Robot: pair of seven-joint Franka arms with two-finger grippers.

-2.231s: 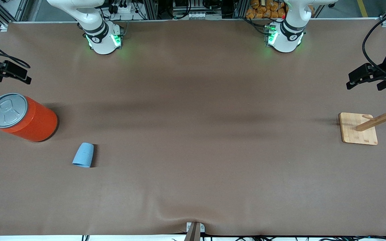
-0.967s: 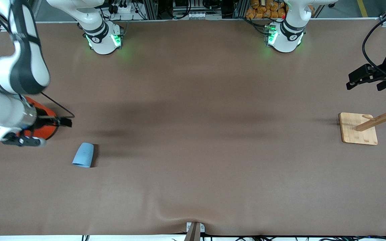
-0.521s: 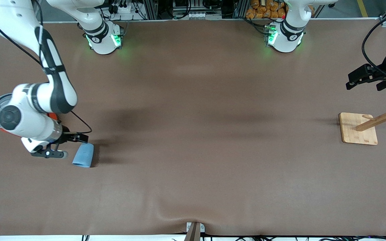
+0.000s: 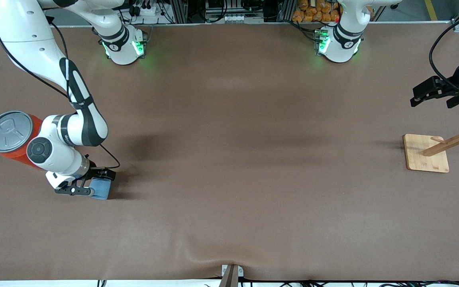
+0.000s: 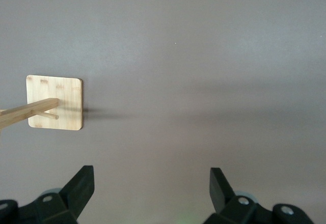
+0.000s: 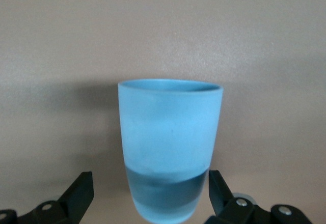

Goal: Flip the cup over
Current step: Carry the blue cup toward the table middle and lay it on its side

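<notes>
The right end effector [image 4: 93, 185] is sitting low in the lower left of the front view with its fingers [image 6: 79, 193] spread apart on either side of the cup [image 4: 100, 189], not clamping it. The light-blue cup is lying on the brown tabletop [image 4: 229, 159], nearer the front camera than the orange can [image 4: 12, 139] with its grey lid. The left end effector [image 4: 432, 93] is waiting at the right edge of the frame, fingers [image 5: 81, 186] apart and gripping nothing, above the wooden rack [image 4: 426, 153].
</notes>
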